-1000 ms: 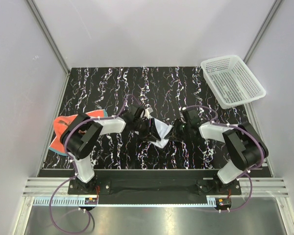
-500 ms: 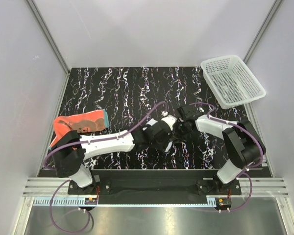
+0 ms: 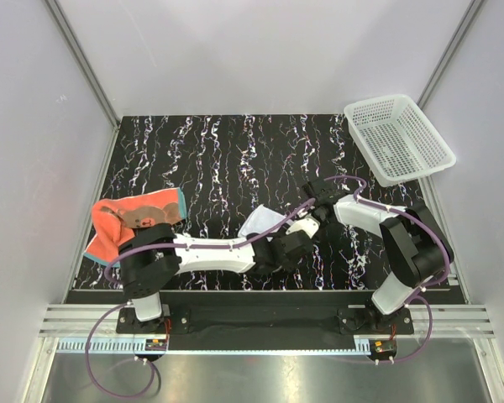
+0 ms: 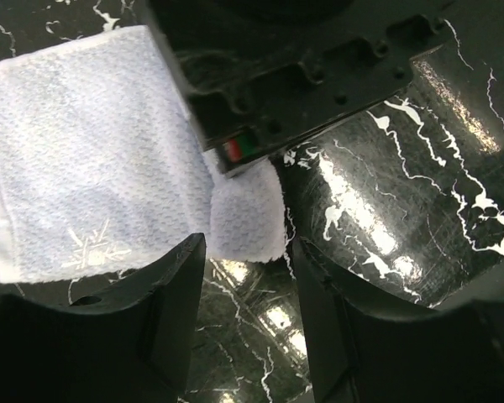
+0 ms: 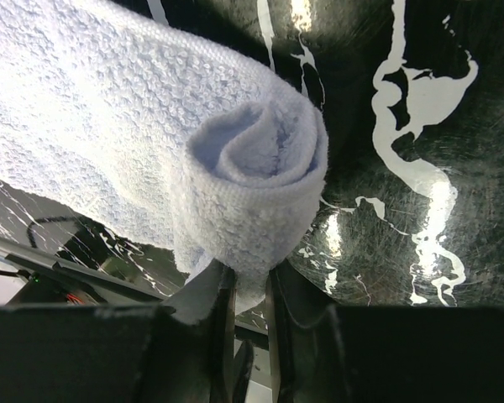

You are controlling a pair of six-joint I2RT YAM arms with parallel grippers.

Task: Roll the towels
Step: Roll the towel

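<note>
The white towel [image 3: 259,222] lies on the black marbled table [image 3: 235,151], one end wound into a roll [image 5: 256,168]. My right gripper [image 5: 245,294] is shut on the roll's end; in the top view it [image 3: 311,214] sits just right of the towel. My left gripper [image 4: 248,281] is open and empty, low over the table, with the roll's end [image 4: 248,214] just beyond its fingertips. In the top view it [image 3: 287,248] is in front of the towel. The orange-red towel [image 3: 134,220] with teal edging lies crumpled at the table's left edge, apart from both grippers.
A white mesh basket [image 3: 399,138] stands tilted at the back right corner. The left arm [image 3: 210,252] stretches across the table's front. Grey walls close in the table on the left, right and back.
My left arm has swung right and toward the front edge, uncovering more of the orange-red towel. The white towel now shows left of the right gripper, which has stayed on it.
</note>
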